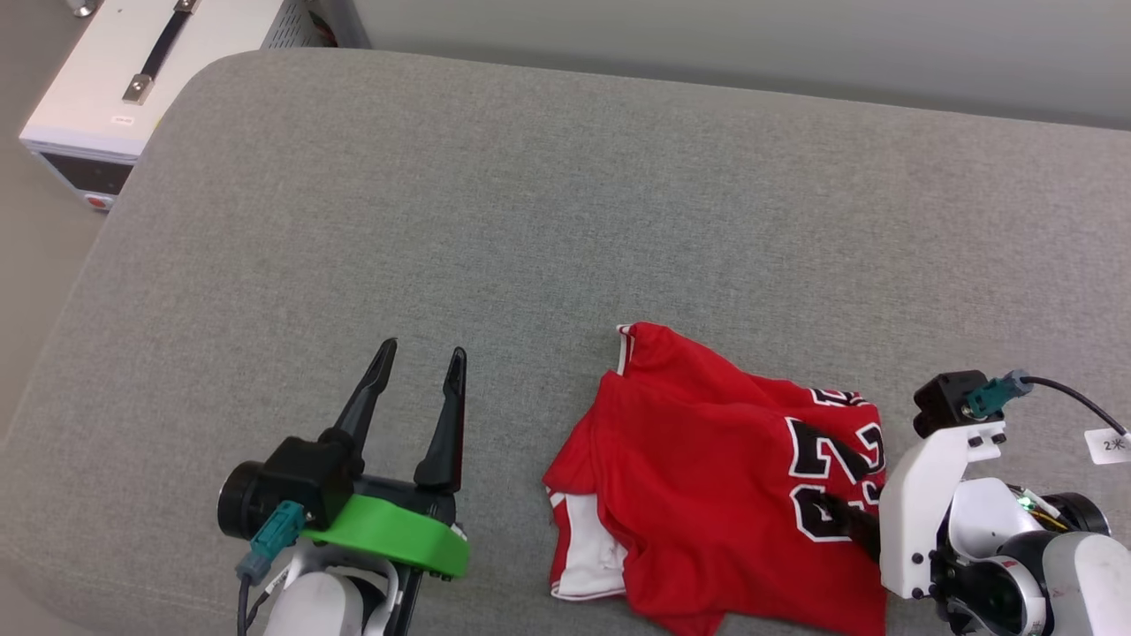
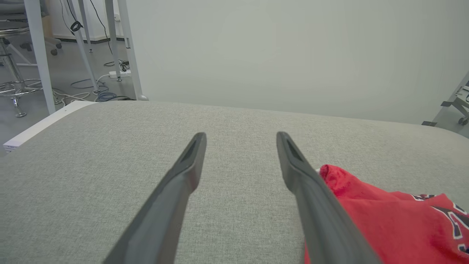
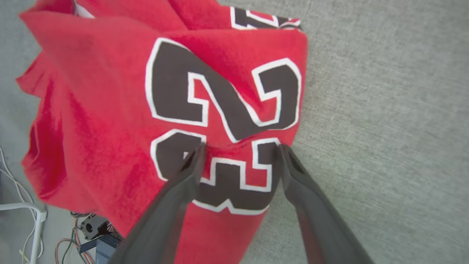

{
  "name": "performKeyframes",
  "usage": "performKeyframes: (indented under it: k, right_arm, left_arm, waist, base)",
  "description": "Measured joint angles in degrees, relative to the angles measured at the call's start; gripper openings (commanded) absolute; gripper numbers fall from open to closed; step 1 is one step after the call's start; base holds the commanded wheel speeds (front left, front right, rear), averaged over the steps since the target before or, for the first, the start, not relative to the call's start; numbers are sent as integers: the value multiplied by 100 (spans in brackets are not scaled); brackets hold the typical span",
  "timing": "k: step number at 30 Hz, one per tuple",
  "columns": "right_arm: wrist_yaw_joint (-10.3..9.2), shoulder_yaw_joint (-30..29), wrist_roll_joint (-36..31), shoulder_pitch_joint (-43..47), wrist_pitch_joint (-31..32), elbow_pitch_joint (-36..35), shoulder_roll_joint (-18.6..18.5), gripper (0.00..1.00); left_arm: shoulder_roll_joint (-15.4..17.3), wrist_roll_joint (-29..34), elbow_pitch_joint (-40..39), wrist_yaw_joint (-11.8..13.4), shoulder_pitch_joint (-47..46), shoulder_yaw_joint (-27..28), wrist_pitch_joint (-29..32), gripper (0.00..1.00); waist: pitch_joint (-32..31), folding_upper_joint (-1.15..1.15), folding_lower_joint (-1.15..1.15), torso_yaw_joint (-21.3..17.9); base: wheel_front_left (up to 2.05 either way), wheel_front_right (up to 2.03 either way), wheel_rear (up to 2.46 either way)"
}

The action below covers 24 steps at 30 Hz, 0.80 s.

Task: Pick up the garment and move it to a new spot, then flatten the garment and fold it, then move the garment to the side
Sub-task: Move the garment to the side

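The garment lies crumpled on the grey cushioned surface, near its front edge: red cloth, a white sleeve at its lower left, and a black white-outlined 23. My right gripper is open over it, and its fingertips come down on the cloth at either side of the 3. In the head view only one dark finger of the right gripper shows on the number. My left gripper is open and holds nothing, a short way left of the garment. In its wrist view the left gripper points across bare cushion.
A white box with a black handle stands on the floor past the cushion's far left corner. A pale wall runs behind the cushion. Table legs and cables stand beyond the far left. Wires and a small device lie below the front edge.
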Motion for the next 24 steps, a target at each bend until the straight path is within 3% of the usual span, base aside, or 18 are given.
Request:
performKeyframes:
  k: [9, 10, 11, 12, 19, 24]
  right_arm:
    - [-1, 102, -90, -40, -118, 487, 114, 100]
    - [-1, 131, -90, -40, -152, 535, 112, 80]
    - [-1, 162, -88, -41, -201, 570, 107, 35]
    - [-1, 181, -87, -43, -253, 594, 97, 0]
    - [-1, 435, -53, -115, -678, 757, -133, 0]
    - [0, 877, -55, -229, -869, 602, -517, 0]
  left_arm:
    - [-23, 0, 7, 0, -54, -52, 0, 100]
    - [-24, 0, 9, 0, -58, -63, 0, 100]
    - [-24, 0, 9, 0, -62, -69, -1, 100]
    - [-24, 0, 8, 0, -64, -73, -1, 100]
    - [-18, -2, 63, 0, -66, -124, 0, 100]
    - [14, -51, 77, 0, -38, -196, 0, 100]
  waist:
    - [192, 0, 0, 216]
    - [201, 0, 0, 234]
    - [209, 0, 0, 246]
    - [216, 0, 0, 251]
    - [124, 0, 0, 167]
    - [6, 0, 0, -37]
  base:
    - [0, 0, 0]
    - [0, 0, 0]
    - [0, 0, 0]
    - [0, 0, 0]
    - [0, 0, 0]
    - [0, 0, 0]
